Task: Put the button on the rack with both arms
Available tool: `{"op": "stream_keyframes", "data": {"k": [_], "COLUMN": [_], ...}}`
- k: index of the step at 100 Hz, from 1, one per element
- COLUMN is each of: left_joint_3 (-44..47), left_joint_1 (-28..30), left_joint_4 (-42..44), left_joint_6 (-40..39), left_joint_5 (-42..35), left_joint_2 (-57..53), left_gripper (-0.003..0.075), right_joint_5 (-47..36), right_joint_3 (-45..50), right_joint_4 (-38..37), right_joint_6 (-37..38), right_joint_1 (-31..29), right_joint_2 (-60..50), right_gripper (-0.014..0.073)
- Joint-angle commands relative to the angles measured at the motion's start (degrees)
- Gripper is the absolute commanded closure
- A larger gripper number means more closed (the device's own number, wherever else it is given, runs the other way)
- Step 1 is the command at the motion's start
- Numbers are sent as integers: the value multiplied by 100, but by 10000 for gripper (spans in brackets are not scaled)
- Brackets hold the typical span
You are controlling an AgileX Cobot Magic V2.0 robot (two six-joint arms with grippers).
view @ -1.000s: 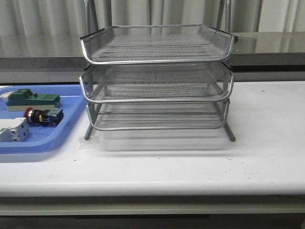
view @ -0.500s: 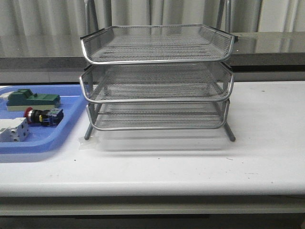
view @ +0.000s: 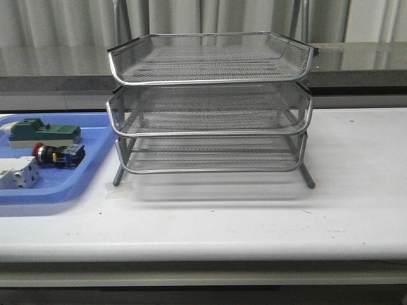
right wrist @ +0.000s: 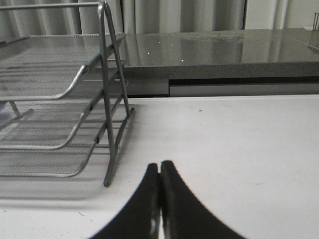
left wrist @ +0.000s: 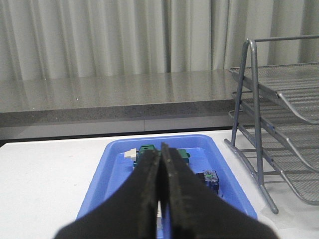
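Unmoved red-capped button (view: 57, 154), black-bodied

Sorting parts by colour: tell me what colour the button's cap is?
Red; the button shows best in the front view, lying in the blue tray.

On the white table (view: 254, 222) we see a blue tray (view: 76, 184) at the left. Inside it lie a green block (view: 43, 132) and a white block (view: 18, 173), well apart.

Even, bright overhead light; soft shadow under rack (view: 210, 108) on table (view: 254, 216); counter glare; close wrist-view fingers blurred.
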Motion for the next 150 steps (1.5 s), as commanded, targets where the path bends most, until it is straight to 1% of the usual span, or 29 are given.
{"op": "stream_keyframes", "data": {"k": [1,16,43,47,53,67,84,91,96,100,105,110,112,117,124,129,150], "left_joint_3": [181,181,181,181,181,181,181,181,181,181,181,181,181,181,181,181,181], "left_joint_1": [18,18,18,18,18,18,18,18,18,18,18,18,18,18,18,18,18], "left_joint_4": [-52,-52,-52,-52,-52,-52,-52,-52,-52,-52,-52,-52,-52,-52,-52,-52,-52], "left_joint_6": [-53,-53,-53,-53,-53,-53,-53,-53,-53,-53,-53,-53,-53,-53,-53,-53,-53], "left_joint_5": [-385,-385,-385,-385,-385,-385,-385,-385,-385,-385,-385,-385,-385,-385,-385,-385,-385], "left_joint_2": [-182,-182,-182,-182,-182,-182,-182,-182,-182,-182,-182,-182,-182,-182,-182,-182,-182], "left_gripper": [741,741,741,741,741,741,741,741,741,741,741,741,741,741,741,741,741], "right_joint_5": [67,995,2729,2903,2951,2644,2416,2228,2056,1883,1697,1518,1450,1303,1109,923,-1], "right_joint_3": [-679,-1590,-3211,-3408,-3594,-3687,-3687,-3687,-3687,-3687,-3687,-3687,-3687,-3687,-3687,-3687,-3687], "right_joint_4": [279,318,333,333,333,544,1314,1656,1916,2092,2368,2561,2625,2773,2954,3066,3409], "right_joint_6": [9,9,9,9,9,9,9,9,9,9,3,3,-2,-23,-54,-54,-54], "right_joint_1": [-38,-38,-38,-38,-38,-38,-38,-32,-8,5,13,61,77,171,336,474,1060], "right_joint_2": [243,1010,2875,3155,3485,4135,4775,5043,5245,5364,5529,5710,5755,5936,6177,6351,7114], "right_gripper": [651,651,651,651,651,651,651,634,599,552,478,379,355,263,183,164,167]}}
